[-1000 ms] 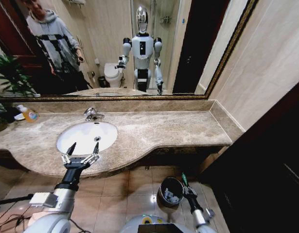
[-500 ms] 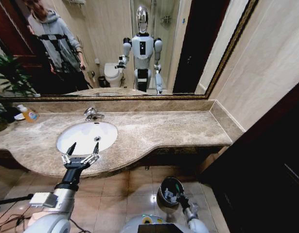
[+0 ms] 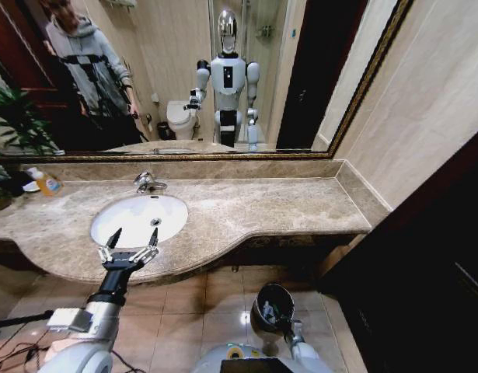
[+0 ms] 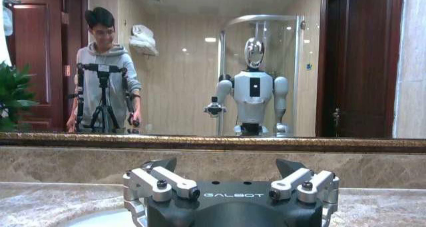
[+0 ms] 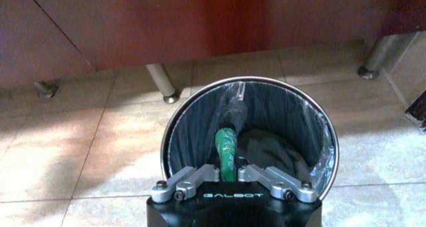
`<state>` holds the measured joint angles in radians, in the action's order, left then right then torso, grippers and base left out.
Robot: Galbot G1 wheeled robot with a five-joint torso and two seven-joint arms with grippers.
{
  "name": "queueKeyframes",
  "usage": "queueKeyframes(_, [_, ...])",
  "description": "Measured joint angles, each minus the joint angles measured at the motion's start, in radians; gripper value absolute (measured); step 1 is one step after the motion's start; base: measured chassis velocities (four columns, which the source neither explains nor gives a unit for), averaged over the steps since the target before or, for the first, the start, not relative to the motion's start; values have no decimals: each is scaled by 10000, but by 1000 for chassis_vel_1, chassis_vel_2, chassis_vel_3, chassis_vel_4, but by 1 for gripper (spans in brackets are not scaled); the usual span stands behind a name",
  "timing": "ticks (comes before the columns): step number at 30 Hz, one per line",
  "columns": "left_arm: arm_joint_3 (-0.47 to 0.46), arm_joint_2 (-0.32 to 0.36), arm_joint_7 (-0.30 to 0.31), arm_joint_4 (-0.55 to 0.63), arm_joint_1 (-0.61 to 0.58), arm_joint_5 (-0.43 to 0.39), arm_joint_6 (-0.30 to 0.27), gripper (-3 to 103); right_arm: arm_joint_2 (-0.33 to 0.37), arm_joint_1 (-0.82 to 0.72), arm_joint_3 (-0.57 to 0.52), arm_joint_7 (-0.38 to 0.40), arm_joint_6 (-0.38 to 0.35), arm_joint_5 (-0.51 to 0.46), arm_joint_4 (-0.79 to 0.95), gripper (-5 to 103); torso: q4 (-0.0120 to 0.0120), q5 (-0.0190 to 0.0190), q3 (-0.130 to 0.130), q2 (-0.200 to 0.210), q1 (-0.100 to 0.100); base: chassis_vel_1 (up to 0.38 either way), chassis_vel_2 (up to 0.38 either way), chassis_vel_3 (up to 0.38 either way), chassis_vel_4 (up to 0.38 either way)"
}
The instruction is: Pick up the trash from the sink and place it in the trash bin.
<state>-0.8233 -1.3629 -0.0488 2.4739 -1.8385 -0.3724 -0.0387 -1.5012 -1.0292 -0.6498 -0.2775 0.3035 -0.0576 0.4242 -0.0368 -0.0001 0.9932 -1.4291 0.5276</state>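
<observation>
Now right pincer (image 5: pixel 228 172) hangs over the trash bin (image 5: pixel 174 137) on the floor, pinching a green piece (image 5: pixel 226 147) of trash (tip inside the bin). Left pincer (image 3: pixel 131 239) hovers spread at the sink (image 3: pixel 134 214) edge, above the surface (image 3: pixel 262 206).

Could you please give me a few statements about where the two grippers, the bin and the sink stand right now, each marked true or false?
1. The right gripper is shut on a slim green piece of trash. True.
2. That gripper hangs above the white oval sink. False: it hangs over the small round black trash bin on the floor.
3. The left gripper has its fingers open at the sink's near rim. True.
4. The left gripper holds a white tube. False: it holds nothing.
5. The bin stands on the marble countertop. False: it stands on the tiled floor.
</observation>
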Motion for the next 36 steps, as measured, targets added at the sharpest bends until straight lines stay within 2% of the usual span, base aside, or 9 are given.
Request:
queueKeyframes(8, [0,0,0,0,-1,0,0,100,71,566,-109,381,173,1289,-938,9,-1,-1,0,0,-1,0,0,0,0])
queueKeyframes(19, [0,0,0,0,0,0,0,100,56,381,-107,332,-223,1724,-470,8,0,0,-1,0,-1,0,0,0,0])
queueKeyframes(20, [0,0,0,0,0,0,0,100,29,361,-107,343,-229,1726,-420,24,-1,1,-1,0,-1,0,0,0,0])
queueKeyframes(23, [0,0,0,0,0,0,0,100,-42,274,-100,469,-233,1817,-236,30,-1,0,-1,0,-1,0,0,0,0])
queueKeyframes(24, [0,0,0,0,0,0,0,100,-66,212,-91,512,-236,1873,-126,41,0,1,-1,0,-1,0,0,0,0])
queueKeyframes(27, [0,0,0,0,0,0,0,100,-104,53,-66,546,-243,1990,84,41,0,0,-1,0,-1,0,0,0,0])
queueKeyframes(31, [0,0,0,0,0,0,1,100,-161,-7,-61,739,-135,2143,90,63,0,0,-1,-1,-1,0,0,0,0])
queueKeyframes(33, [0,0,0,0,0,0,0,100,-181,-23,-57,831,-108,2180,99,63,-1,0,-1,0,-1,0,0,0,0])
queueKeyframes(36, [0,0,0,0,0,0,0,100,-201,-153,-51,1063,-61,2230,275,85,0,0,-1,0,-1,0,0,0,0])
